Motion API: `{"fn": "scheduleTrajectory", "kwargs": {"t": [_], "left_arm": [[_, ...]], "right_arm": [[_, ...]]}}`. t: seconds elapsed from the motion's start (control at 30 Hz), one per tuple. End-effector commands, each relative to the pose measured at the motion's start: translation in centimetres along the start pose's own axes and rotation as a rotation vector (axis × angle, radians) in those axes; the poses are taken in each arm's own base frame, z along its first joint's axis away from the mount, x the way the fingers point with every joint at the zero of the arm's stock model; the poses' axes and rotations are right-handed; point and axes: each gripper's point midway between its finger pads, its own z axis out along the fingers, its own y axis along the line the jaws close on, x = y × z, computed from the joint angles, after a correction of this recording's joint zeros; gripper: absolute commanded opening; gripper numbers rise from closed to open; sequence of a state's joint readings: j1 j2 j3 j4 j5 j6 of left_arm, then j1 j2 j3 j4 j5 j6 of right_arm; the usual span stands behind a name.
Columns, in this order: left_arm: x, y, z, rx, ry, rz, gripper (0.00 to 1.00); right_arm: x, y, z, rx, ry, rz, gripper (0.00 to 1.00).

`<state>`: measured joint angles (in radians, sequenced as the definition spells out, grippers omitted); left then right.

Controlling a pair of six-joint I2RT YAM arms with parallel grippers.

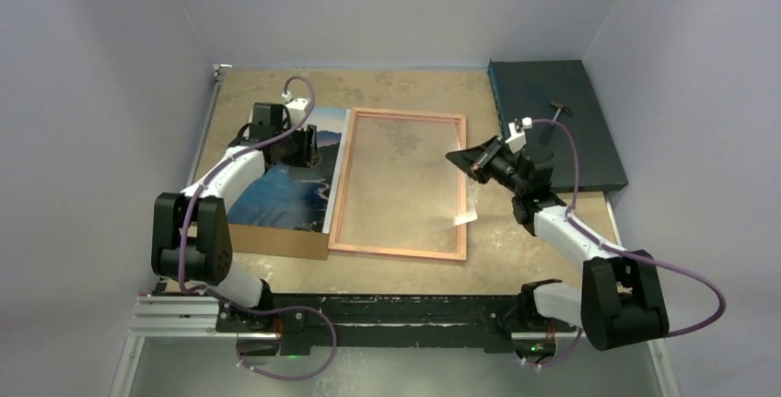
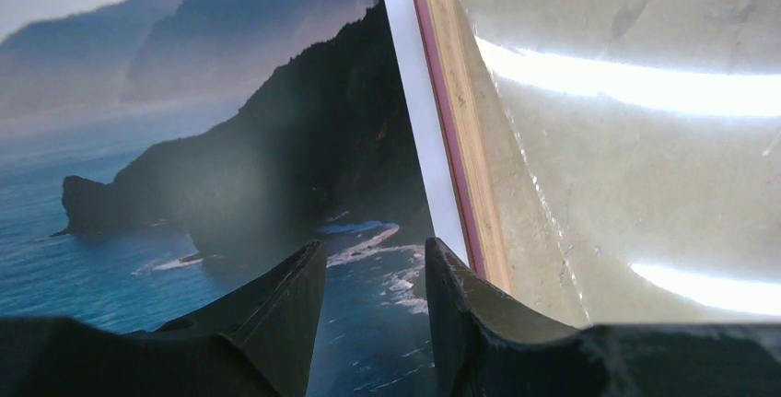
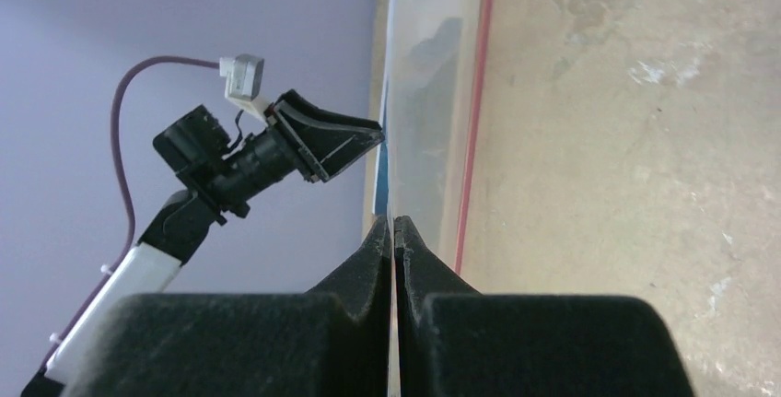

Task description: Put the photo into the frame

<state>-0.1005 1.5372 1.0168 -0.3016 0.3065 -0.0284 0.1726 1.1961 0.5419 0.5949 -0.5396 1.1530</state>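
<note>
Left wrist: photo pickup. left gripper [image 2: 374, 250] apart over photo [image 2: 184, 167] edge beside frame [image 2: 468, 139]; right gripper [image 3: 394, 222] clamps lifted pane [image 3: 433, 65]. Next: pinch photo.

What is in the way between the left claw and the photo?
Nothing visible. The left gripper hangs directly over the photo, jaws partly open, near its edge beside the frame. The right gripper pinches the clear pane at the frame's other side.

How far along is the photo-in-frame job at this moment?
Done: the right hand pinches the edge of the clear pane, raised over the frame. In hand: the left hand hovers, jaws apart, at the edge of the photo. Left: the photo, lying on the brown board, must go inside.
</note>
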Motion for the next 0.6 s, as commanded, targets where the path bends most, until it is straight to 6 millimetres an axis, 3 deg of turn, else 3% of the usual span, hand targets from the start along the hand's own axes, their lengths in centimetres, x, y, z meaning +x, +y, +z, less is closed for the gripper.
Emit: {"fn": "scheduleTrajectory", "kwargs": {"t": [0.0, 0.2, 0.37, 0.57], "left_arm": [[0.9, 0.3, 1.0, 0.014, 0.005, 0.019, 0.41], [2.8, -0.3, 1.7, 0.065, 0.036, 0.052, 0.36], [3.7, -2.6, 2.0, 0.174, 0.044, 0.057, 0.3], [4.5, -4.9, 2.4, 0.257, 0.058, 0.077, 0.27]], "right_arm": [[-2.0, 2.2, 0.2, -0.095, -0.119, -0.023, 0.0], [-1.7, 0.2, 0.0, -0.05, -0.141, -0.001, 0.0], [-1.3, -1.2, -0.2, -0.025, -0.156, 0.045, 0.0], [-1.0, -1.1, -0.2, -0.039, -0.148, 0.063, 0.0]]}}
